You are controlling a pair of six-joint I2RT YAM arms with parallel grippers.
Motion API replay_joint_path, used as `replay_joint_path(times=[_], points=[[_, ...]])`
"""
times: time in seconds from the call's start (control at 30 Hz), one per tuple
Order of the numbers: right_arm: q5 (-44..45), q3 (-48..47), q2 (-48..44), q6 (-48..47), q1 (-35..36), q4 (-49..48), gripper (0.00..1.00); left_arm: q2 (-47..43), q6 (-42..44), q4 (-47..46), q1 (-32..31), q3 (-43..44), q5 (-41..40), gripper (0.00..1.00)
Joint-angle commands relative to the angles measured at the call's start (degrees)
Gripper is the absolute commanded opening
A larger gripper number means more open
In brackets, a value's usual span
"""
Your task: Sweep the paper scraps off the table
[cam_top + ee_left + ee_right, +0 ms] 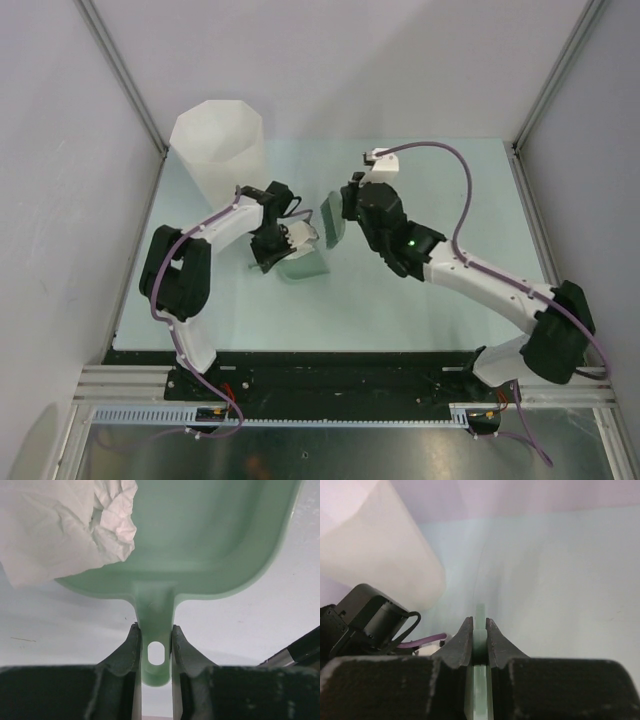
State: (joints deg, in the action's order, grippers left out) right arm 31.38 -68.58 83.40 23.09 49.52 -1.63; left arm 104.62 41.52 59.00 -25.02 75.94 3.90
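Observation:
My left gripper is shut on the handle of a pale green dustpan. Crumpled white paper scraps lie in the pan's left part. From above, the left gripper sits mid-table with the dustpan just in front of it and the paper scraps showing white beside it. My right gripper is shut on a thin green sweeper, seen edge-on. In the top view the right gripper holds the sweeper close to the right of the dustpan.
A tall white faceted bin stands at the table's back left, just behind the left arm; the bin also fills the right wrist view's upper left. Grey walls and metal rails edge the table. The left arm's wrist is near the right gripper.

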Motion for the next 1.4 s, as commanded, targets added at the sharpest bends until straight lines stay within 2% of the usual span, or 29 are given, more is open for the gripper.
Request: replay_joint_path(times=[0.0,0.17,0.27,0.37,0.5,0.57,1.07,1.27,1.37], points=[[9.2,0.0,-4.8,-7.3,0.6,3.5,0.0,-0.2,-0.6,-0.6,-0.5,4.1,4.4,0.0],[12.7,0.5,-9.2,-10.4,-0.3,6.2,0.0,-1.1,-1.6,-1.8,-0.5,5.4,6.0,0.0],[11.3,1.6,-12.8,-10.9,-3.2,7.5,0.0,-2.5,-1.5,-1.9,-0.5,6.1,7.3,0.0],[5.6,3.2,-17.2,-10.2,-8.1,9.1,0.0,-4.1,-1.7,-1.8,-0.5,7.0,7.9,0.0],[-6.3,6.3,-22.0,-11.6,-14.9,9.4,0.0,-6.2,-2.2,-1.8,-0.5,9.0,8.8,0.0],[-7.5,7.2,-23.4,-12.3,-17.1,11.0,0.0,-6.9,-2.8,-1.8,-0.5,10.2,8.8,0.0],[-9.5,11.2,-26.3,-13.0,-19.1,13.7,0.0,-12.3,-9.3,-1.2,1.2,29.2,2.5,0.0],[-10.1,11.6,-27.1,-13.2,-19.1,13.7,0.0,-13.0,-12.0,-1.1,7.1,38.8,1.2,0.0],[-10.3,11.8,-27.3,-13.4,-19.1,13.7,0.0,-13.6,-12.1,-0.8,9.9,40.7,-0.5,0.0]])
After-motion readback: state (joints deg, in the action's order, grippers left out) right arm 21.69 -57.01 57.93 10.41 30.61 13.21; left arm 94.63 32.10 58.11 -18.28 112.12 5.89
